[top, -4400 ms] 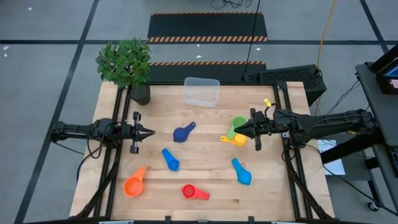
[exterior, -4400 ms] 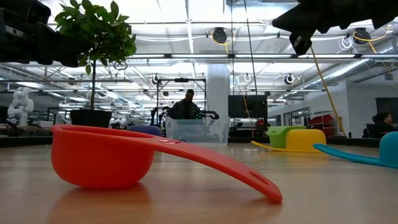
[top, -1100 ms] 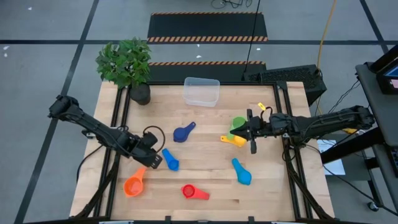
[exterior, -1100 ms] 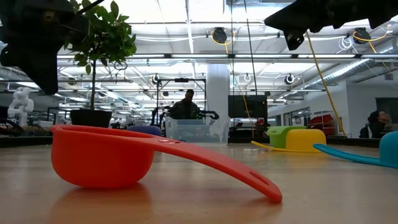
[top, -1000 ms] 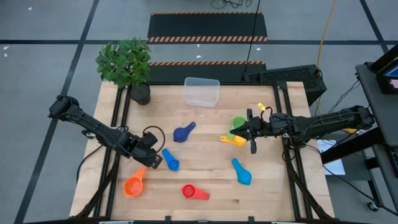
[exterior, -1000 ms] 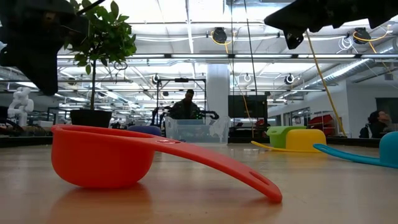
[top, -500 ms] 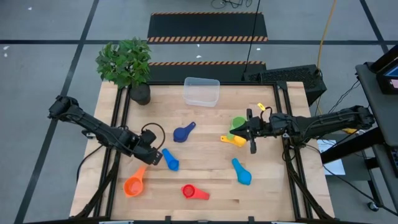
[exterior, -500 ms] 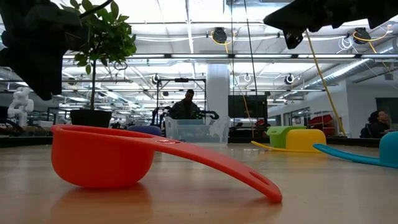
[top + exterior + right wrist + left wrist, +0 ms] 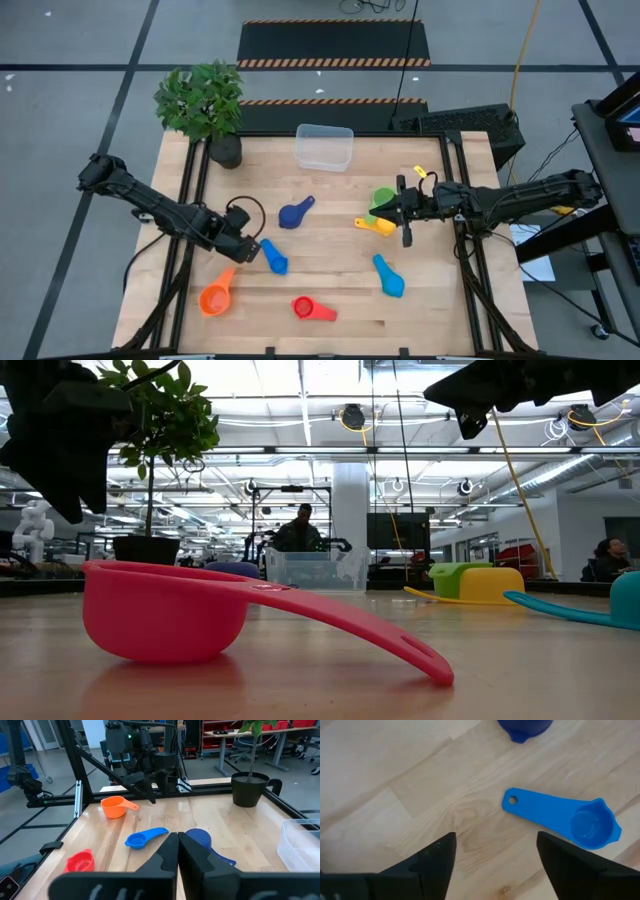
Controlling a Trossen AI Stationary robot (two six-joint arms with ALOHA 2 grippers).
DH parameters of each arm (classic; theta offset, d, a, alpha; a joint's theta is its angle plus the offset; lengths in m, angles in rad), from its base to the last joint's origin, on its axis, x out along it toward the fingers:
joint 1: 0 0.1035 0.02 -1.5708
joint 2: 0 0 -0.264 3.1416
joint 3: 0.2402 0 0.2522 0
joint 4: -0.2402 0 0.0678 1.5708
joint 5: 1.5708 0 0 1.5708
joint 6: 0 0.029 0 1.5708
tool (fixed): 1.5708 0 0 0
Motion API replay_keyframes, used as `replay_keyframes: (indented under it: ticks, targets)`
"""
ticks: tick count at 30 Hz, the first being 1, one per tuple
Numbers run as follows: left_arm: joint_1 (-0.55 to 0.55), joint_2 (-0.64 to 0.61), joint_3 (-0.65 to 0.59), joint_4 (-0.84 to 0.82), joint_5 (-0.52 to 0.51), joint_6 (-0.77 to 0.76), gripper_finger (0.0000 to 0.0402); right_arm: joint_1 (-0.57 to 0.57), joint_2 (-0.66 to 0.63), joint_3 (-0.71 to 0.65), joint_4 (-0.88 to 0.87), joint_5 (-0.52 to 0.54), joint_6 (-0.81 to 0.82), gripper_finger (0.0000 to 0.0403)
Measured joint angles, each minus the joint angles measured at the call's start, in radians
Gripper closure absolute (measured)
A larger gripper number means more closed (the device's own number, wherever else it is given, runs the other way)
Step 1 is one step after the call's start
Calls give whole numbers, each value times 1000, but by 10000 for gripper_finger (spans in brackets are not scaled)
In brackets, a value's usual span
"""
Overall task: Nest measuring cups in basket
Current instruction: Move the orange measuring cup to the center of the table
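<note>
Several measuring cups lie apart on the wooden table: dark blue, blue, light blue, red, orange, green and yellow. The clear basket stands at the far edge. My left gripper hovers open just left of the blue cup, its fingers on either side of bare wood near the cup's handle. My right gripper is shut, above the green and yellow cups.
A potted plant stands at the far left corner, next to the basket. In the low view the red cup lies close to the near edge. Bare wood lies between the cups in the middle of the table.
My left gripper has shifted a little toward the table's near edge, staying beside the blue cup. No cup has moved.
</note>
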Motion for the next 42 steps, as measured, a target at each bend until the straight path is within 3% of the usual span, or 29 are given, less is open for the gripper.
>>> replay_keyframes:
  ticks: [9, 27, 42]
  targets:
    - [0, 0, 0, 0, 9, -57, 68, 0, 0, 0, -1, 0, 0, 403]
    - [-3, 0, 0, -7, 62, -145, 66, 0, 0, 0, -2, 0, -3, 403]
    - [-166, 0, 0, -7, 99, -299, 66, 0, 0, 0, -31, 0, -3, 403]
